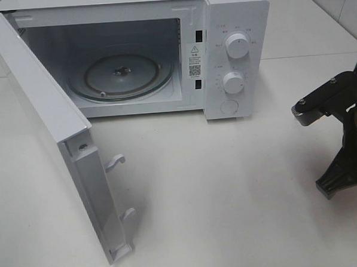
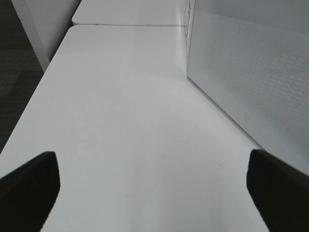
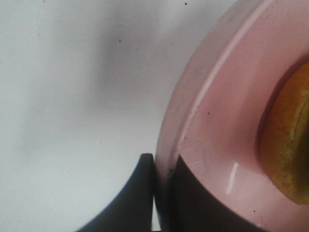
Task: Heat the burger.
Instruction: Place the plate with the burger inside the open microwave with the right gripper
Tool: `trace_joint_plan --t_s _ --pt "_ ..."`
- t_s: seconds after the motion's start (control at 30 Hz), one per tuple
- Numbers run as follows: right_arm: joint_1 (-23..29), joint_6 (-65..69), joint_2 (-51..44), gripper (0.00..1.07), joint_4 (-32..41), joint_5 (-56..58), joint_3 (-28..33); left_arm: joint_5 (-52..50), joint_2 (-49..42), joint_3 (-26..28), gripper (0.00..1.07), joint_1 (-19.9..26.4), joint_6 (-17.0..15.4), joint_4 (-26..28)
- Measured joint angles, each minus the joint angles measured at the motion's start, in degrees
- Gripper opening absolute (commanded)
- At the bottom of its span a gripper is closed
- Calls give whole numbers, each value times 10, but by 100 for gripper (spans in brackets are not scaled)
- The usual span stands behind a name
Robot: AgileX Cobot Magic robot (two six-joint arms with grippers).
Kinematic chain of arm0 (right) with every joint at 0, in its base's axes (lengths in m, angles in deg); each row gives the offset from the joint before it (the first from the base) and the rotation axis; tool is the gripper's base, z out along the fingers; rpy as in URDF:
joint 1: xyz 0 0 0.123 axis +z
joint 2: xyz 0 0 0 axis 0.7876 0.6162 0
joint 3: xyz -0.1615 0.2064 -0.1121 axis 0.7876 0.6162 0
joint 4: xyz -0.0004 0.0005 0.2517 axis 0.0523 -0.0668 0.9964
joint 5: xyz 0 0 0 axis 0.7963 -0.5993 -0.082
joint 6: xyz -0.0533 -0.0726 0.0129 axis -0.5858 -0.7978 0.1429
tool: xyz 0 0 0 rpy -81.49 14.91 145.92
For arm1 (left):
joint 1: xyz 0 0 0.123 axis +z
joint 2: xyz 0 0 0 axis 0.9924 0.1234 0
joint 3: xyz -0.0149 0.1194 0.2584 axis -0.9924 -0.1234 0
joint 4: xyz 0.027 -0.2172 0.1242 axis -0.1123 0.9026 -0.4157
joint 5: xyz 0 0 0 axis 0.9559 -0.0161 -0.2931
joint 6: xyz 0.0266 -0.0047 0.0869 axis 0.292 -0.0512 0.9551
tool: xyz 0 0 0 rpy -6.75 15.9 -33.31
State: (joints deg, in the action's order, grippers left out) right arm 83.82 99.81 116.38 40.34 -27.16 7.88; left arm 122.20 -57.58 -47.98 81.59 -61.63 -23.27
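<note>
Burger [image 3: 289, 145], only a bun edge visible, on pink plate [image 3: 217, 121] whose rim my right gripper [image 3: 161, 159] pinches, 4 o'clock from microwave [image 1: 235, 17]; left gripper [image 2: 152, 157] spread wide.

One white boxy microwave [image 1: 232, 23]; two round white knobs [image 1: 238, 46]; one clear glass turntable [image 1: 121, 73]; one pink plate [image 3: 222, 121]; one golden-brown burger [image 3: 287, 140].

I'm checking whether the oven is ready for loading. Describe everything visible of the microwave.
The microwave is a white box standing at the back of the white table. Its door is swung wide open to the left, two latch hooks jutting from its edge. Inside, a clear glass turntable lies bare. The right-hand panel carries two round knobs, a round button below them.
</note>
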Motion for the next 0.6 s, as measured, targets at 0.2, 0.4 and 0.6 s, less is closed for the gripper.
trace_joint_plan --t_s 0.2,0.4,0.6 --pt "46 0 -17 0 1 17 0 0 0 0 98 0 0 0" --pt "98 0 -26 1 1 30 0 0 0 0 98 0 0 0" --pt "148 0 -26 1 1 44 0 0 0 0 98 0 0 0"
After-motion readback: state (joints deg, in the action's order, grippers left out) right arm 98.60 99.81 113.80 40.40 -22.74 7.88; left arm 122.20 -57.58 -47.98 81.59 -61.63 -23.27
